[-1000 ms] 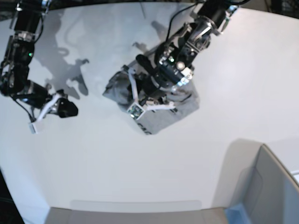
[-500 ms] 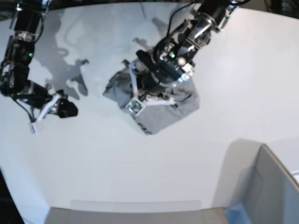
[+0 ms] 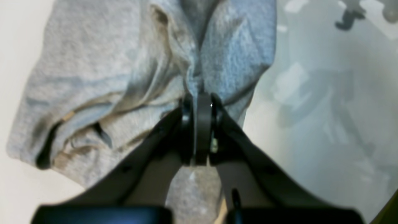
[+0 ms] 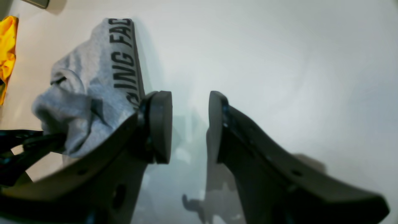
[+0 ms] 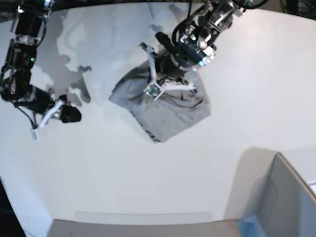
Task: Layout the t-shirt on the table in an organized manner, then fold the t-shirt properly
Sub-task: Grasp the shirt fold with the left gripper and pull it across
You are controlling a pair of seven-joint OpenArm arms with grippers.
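Grey bin (image 5: 289,200), yellow cloth (image 4: 6,46)

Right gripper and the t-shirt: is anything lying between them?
No. In the base view only bare white table separates the right gripper from the t-shirt.

A grey box-like bin (image 5: 291,197) stands at the lower right corner of the base view, its slanted wall rising above the white surface around it, with a pale blue patch (image 5: 249,224) at its foot. Left of the bin, a flat grey strip (image 5: 143,223) runs along the bottom edge. Light from above throws soft grey shadows (image 5: 74,54) far up and left of the bin. A yellow cloth (image 4: 6,49) shows at the right wrist view's left edge.
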